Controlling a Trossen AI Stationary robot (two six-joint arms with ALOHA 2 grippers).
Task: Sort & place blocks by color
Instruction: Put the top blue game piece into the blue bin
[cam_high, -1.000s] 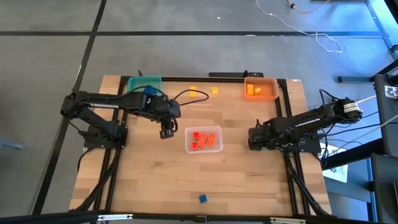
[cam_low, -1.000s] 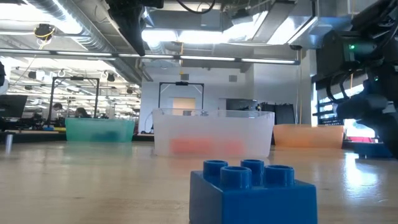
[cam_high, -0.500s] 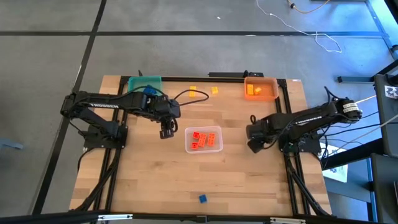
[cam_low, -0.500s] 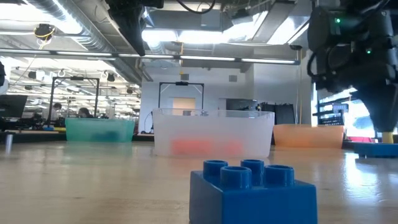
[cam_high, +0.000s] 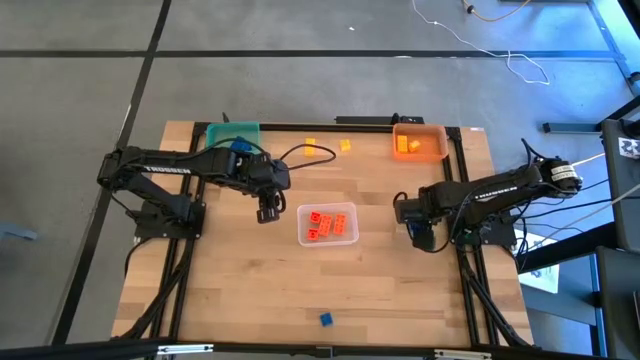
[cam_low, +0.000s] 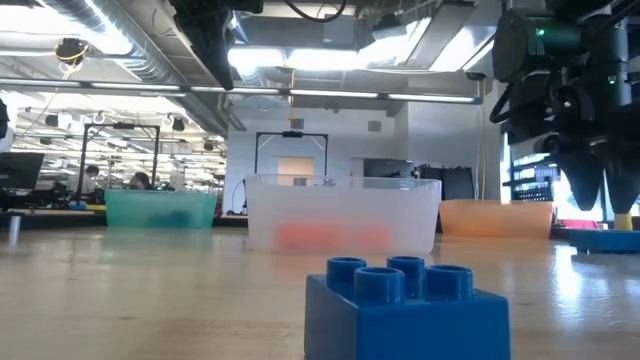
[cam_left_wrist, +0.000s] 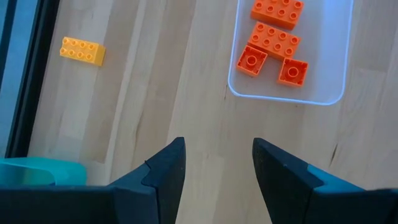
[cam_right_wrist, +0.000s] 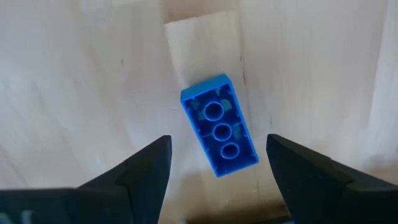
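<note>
Since the earlier frame the right gripper (cam_high: 421, 236) has swung in over the table's right side; the left gripper (cam_high: 265, 213) has not moved, its fingers spread and empty. Between the right gripper's parted, empty fingers (cam_right_wrist: 140, 171) a blue block (cam_right_wrist: 219, 125) lies flat, studs down, its long axis running diagonally from upper left to lower right of the right wrist frame.

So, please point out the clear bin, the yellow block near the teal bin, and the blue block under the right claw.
clear bin (cam_left_wrist: 336, 93): left wrist view, bare floor near its corner.
yellow block (cam_left_wrist: 83, 51): left wrist view, studded top.
blue block (cam_right_wrist: 219, 126): right wrist view, middle tube.
</note>
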